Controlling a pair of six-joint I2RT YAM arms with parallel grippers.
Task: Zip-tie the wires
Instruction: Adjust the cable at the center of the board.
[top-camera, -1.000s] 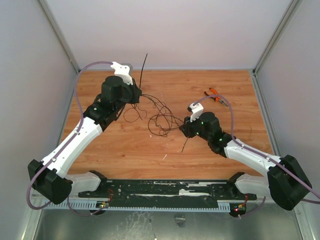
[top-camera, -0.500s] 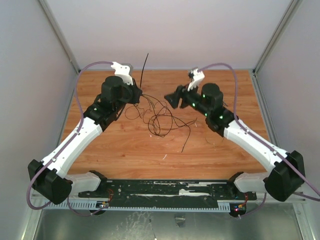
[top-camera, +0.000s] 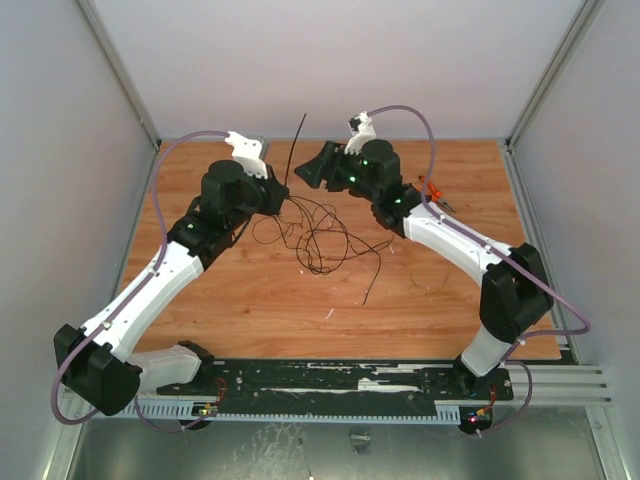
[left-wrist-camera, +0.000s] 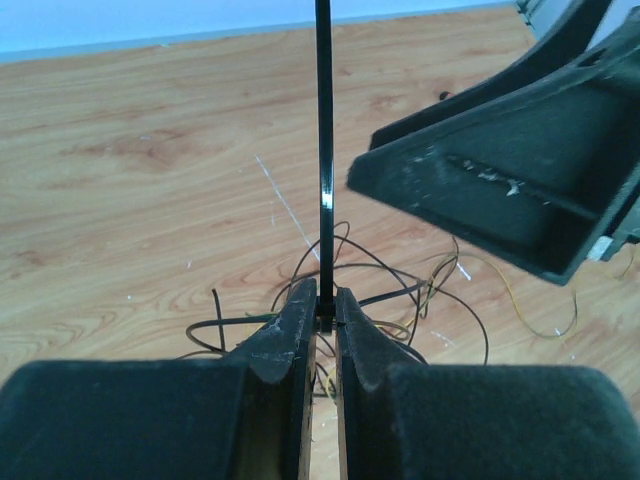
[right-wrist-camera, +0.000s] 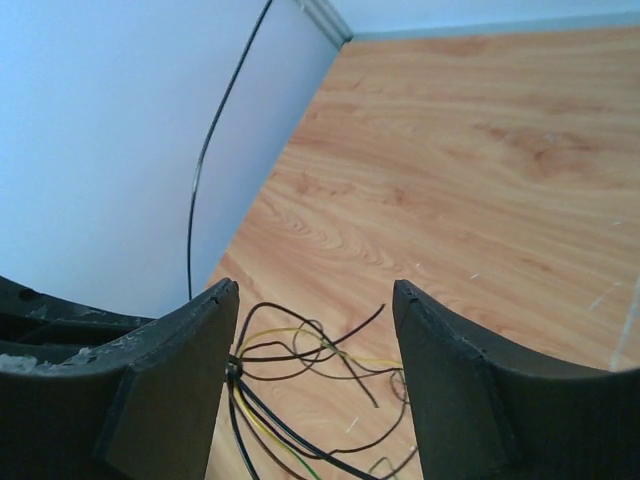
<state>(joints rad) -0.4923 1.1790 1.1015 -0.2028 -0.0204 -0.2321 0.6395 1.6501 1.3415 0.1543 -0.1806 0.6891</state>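
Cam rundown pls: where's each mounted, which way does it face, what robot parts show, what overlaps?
Top external: above and behind the bases, looking down on the table; left arm and right arm show whole.
Left wrist: on that wrist, looking forward along the left gripper, shut on a zip tie.
Right wrist: on that wrist, looking down through the open right gripper at the wires.
Shared: all three show wires and zip tie; left wrist also catches the right gripper.

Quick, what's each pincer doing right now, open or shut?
Left pincer: shut on the black zip tie, right by the wires.
Right pincer: open, holding nothing.
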